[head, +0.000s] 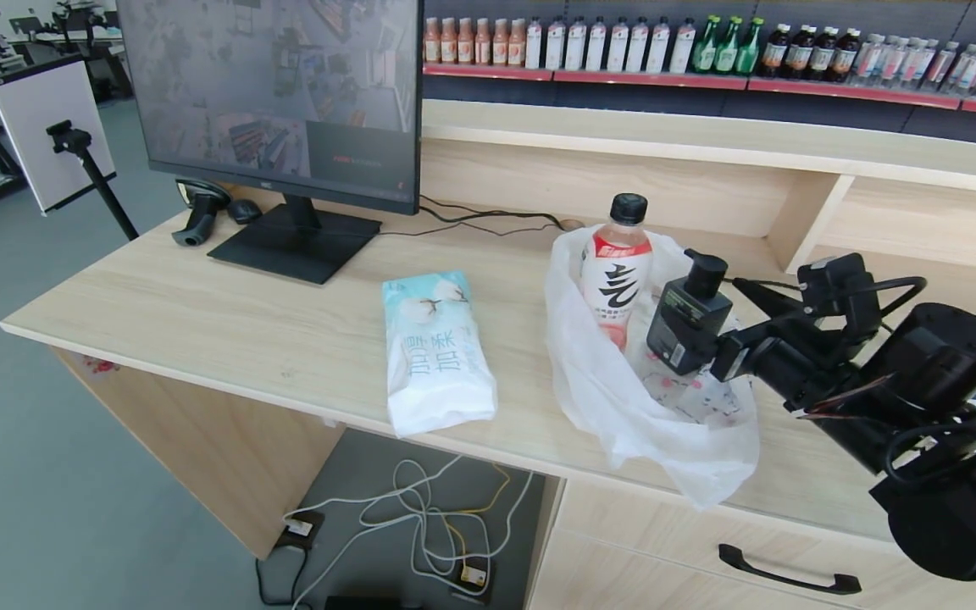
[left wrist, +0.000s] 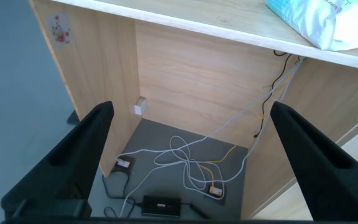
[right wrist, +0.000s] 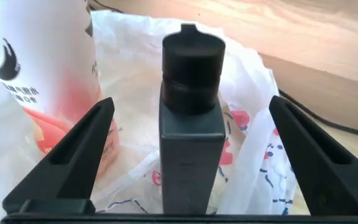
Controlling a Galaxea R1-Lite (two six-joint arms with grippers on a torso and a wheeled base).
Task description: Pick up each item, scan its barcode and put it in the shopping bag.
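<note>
A white plastic shopping bag (head: 623,398) lies open on the wooden counter (head: 225,322). Inside it stands a white and pink drink bottle (head: 619,284) with a black cap. Beside that bottle a black pump bottle (head: 689,318) is upright in the bag. My right gripper (head: 721,352) is at the pump bottle's right side, open. In the right wrist view the pump bottle (right wrist: 191,143) stands between the wide fingers (right wrist: 79,155) with gaps on both sides, the drink bottle (right wrist: 36,74) next to it. A blue and white tissue pack (head: 435,352) lies left of the bag. My left gripper (left wrist: 191,109) hangs open below the counter's front edge.
A monitor (head: 276,93) stands at the back left, with a handheld scanner (head: 198,212) and a mouse (head: 244,210) beside it. A raised ledge and a shelf of bottles (head: 708,47) run behind. Cables (left wrist: 185,162) lie on the floor under the counter. A drawer handle (head: 789,576) is below the bag.
</note>
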